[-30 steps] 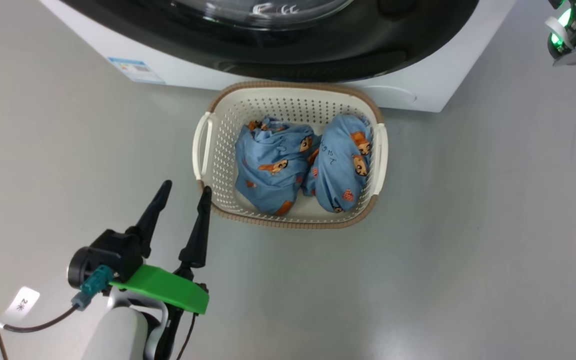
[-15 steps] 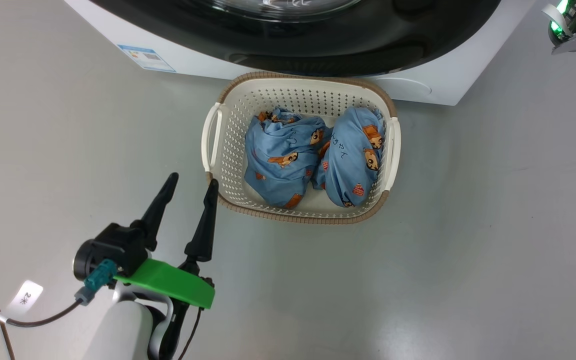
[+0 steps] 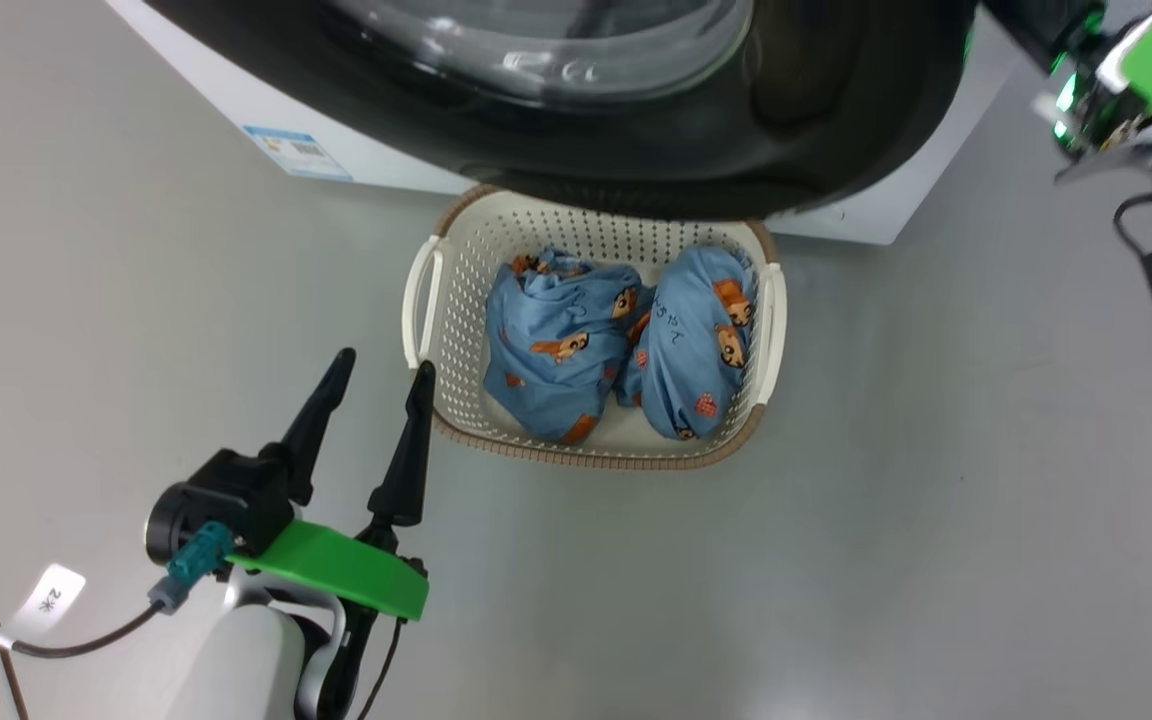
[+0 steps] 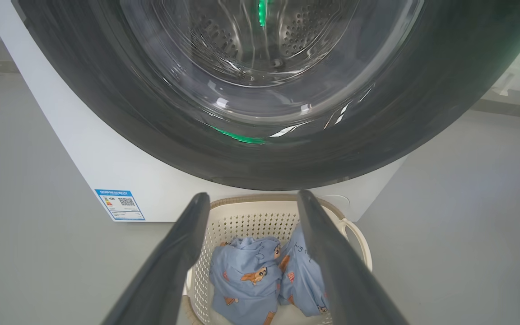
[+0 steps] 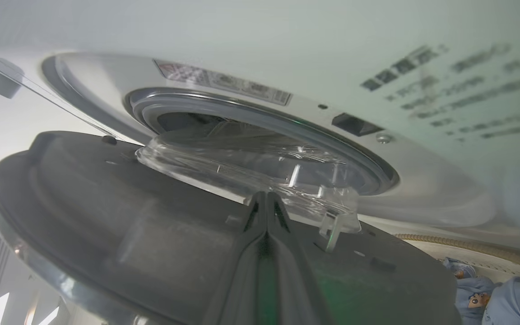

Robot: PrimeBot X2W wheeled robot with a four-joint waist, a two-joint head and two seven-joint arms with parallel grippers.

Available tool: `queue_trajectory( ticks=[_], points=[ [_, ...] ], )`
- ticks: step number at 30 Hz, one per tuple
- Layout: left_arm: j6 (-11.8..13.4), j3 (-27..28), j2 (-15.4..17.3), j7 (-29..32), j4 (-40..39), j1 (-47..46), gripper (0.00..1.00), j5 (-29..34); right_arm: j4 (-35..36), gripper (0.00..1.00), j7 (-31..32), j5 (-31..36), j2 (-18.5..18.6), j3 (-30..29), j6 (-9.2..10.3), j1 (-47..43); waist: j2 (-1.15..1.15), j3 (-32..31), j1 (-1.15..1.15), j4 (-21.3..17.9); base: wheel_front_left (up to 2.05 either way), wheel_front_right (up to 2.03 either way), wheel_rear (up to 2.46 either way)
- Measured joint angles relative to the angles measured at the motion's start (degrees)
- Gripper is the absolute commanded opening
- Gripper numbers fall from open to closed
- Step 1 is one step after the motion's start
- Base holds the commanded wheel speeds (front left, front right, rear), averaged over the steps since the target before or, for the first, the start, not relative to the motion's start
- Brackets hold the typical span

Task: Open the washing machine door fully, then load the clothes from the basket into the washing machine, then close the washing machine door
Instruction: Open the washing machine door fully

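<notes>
Head view: top of the washing machine door (image 3: 836,130) cut off by pic edge; door hides far rim of the basket (image 3: 418,300). Words on blue label (image 3: 296,152) too small to read. Right wrist view: print on the washing machine (image 5: 287,36) is blurry, clothes (image 5: 508,302) cut off at corner.

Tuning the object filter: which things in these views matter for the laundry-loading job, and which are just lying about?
Job:
washing machine door, partly open
washing machine
basket
clothes, inside the basket
left gripper, jaws open
right gripper, jaws shut, at the door's inner side

Lying about:
blue label on the machine front
white tag on a dark cable
</notes>
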State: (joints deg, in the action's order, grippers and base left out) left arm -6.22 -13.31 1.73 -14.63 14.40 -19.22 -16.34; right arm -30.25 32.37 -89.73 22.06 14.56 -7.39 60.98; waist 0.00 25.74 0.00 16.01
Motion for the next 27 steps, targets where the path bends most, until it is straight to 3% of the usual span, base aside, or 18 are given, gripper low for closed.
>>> queue_trajectory(
  ticks=[27],
  points=[
    [-0.27,2.61,0.09,0.00,0.92,9.15,1.00,3.44,6.60,0.00,4.97,-0.57,-4.67,7.26,0.00,-18.41,0.00,-13.45,0.00,-1.34,0.00,0.00,0.00]
  ],
)
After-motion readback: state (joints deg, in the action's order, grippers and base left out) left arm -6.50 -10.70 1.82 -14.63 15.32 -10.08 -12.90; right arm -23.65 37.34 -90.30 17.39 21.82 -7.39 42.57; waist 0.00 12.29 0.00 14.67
